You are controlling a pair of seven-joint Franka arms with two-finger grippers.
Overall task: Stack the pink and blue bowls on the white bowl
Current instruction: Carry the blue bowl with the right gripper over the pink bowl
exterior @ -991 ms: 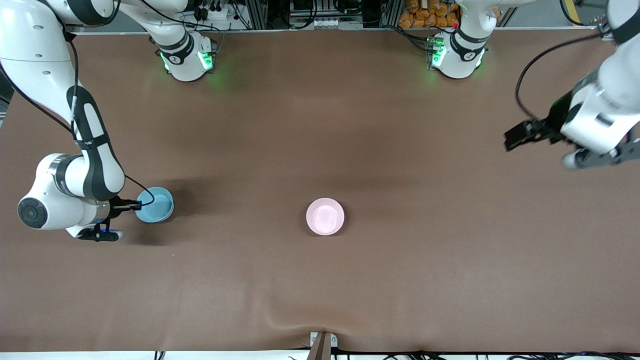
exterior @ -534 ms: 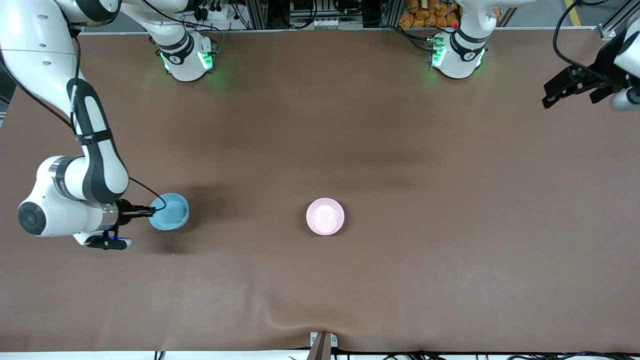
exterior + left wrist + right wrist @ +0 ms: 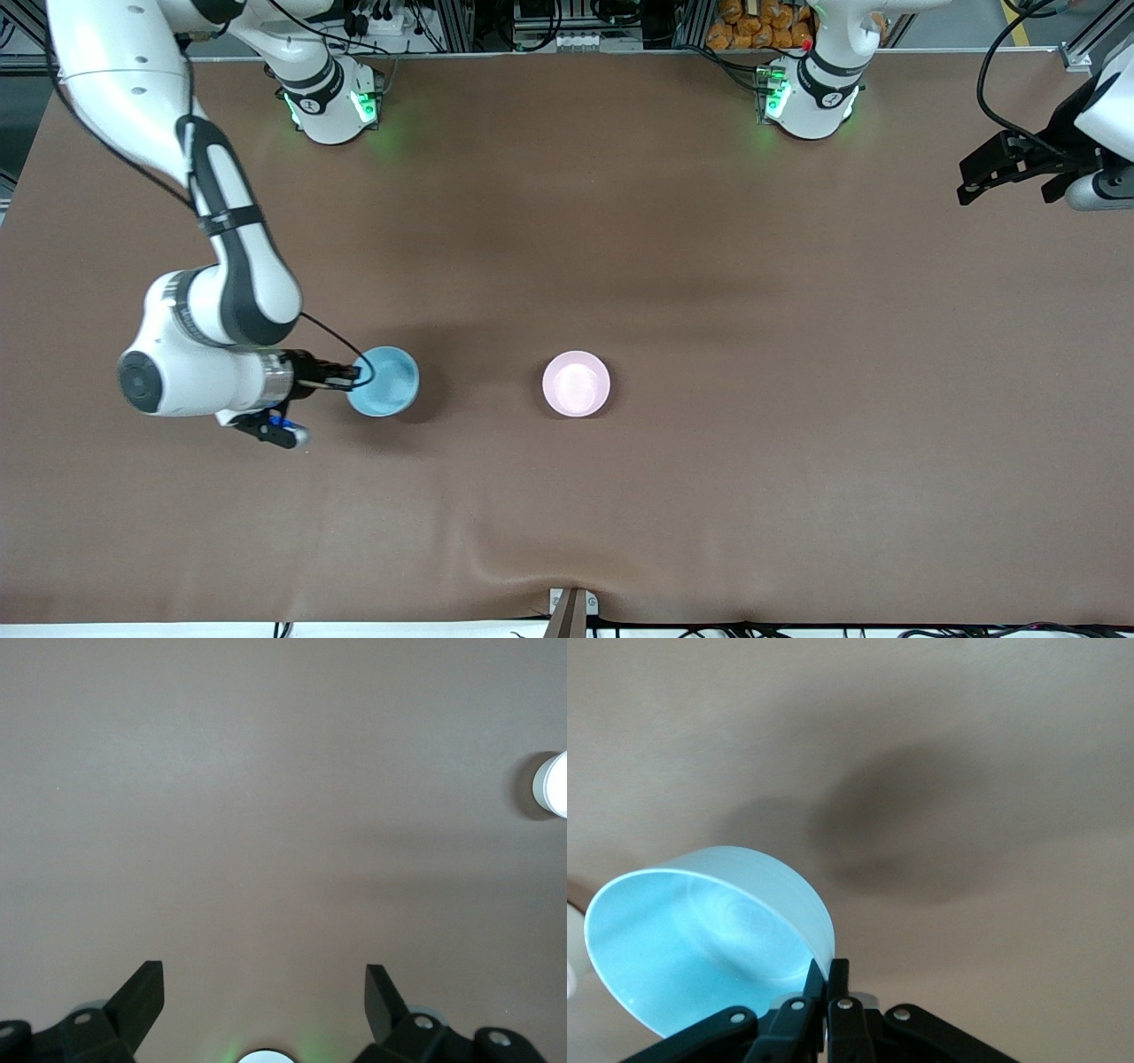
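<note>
We see a plain brown table (image 3: pixel 673 221), a light sky blue bowl (image 3: pixel 383 381) with a glossy plain inside, a pale pink bowl (image 3: pixel 576 383) at its three o'clock, and white arms with black grippers.

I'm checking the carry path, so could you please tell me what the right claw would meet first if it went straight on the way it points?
That's unclear: the right claw is shut on the blue bowl, but what it would meet first the way it points can't be told from these views.
</note>
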